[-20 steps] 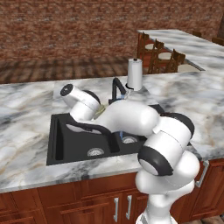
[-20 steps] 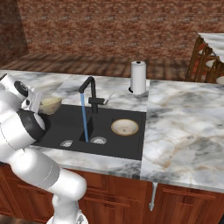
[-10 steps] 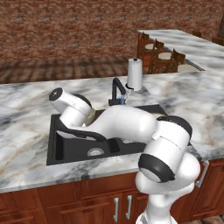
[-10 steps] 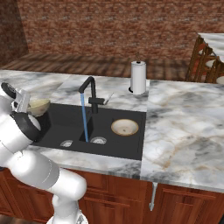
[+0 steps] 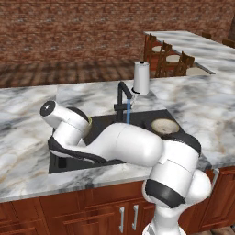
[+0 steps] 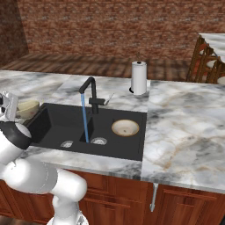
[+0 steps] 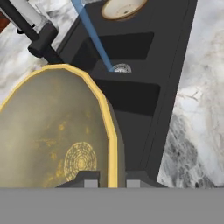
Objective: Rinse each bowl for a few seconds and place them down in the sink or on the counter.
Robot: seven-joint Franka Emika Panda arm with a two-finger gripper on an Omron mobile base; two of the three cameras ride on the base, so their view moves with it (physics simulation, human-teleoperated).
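Observation:
My gripper (image 7: 111, 180) is shut on the rim of the olive-tan bowl (image 7: 52, 131), which stands tilted on edge in the hand view. From the right base view, the gripper (image 6: 9, 105) holds this bowl (image 6: 27, 107) at the left end of the black sink (image 6: 61, 123), by the marble counter (image 6: 184, 132). In the left base view only a sliver of its rim (image 5: 90, 123) shows behind my hand. The cream-rimmed bowl (image 6: 125, 128) (image 5: 165, 125) (image 7: 122, 6) lies upright in the sink's right part.
Water (image 6: 85, 121) runs from the black faucet (image 6: 90, 90) down to a drain (image 7: 120, 68), well to the right of the held bowl. A white paper-towel roll (image 6: 139, 78) stands on the counter behind the sink. Wooden chairs stand at the far right.
My arm has swung left with the olive-tan bowl, carrying it a little further left at the sink's left end. The cream-rimmed bowl and the water stream are unchanged.

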